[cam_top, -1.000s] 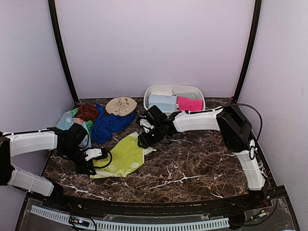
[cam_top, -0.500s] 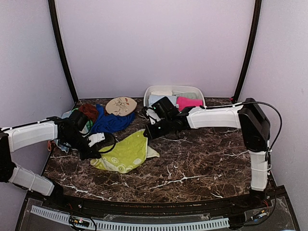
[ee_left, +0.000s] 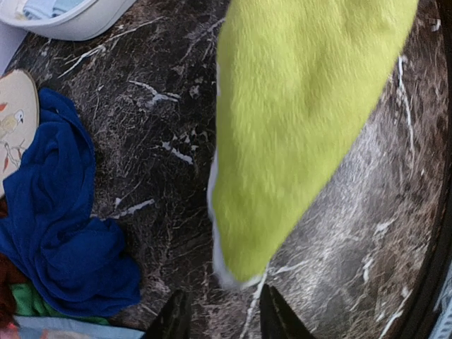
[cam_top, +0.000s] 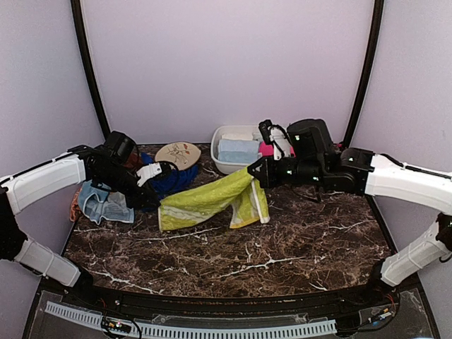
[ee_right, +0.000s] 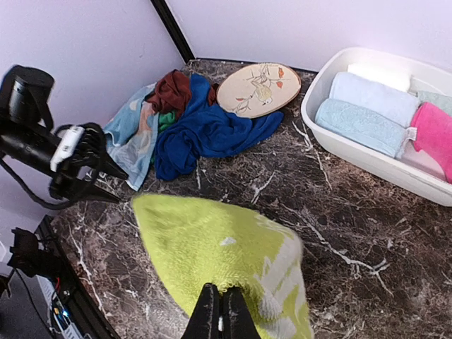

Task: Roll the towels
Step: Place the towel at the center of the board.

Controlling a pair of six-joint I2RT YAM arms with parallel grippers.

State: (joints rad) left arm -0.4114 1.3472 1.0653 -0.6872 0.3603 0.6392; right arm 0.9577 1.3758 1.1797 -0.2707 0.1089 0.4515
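Yellow-green towel lifted since a second ago, now stretched across mid-frame.
Basin, floral disc and blue towel lie above it in the frame; right gripper clamps its corner; left gripper fingers apart, tip just beyond.

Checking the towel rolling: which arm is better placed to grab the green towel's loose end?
Left. The left pincer is open right beside the drooping end of the yellow-green towel; the right pincer is shut on its raised corner.
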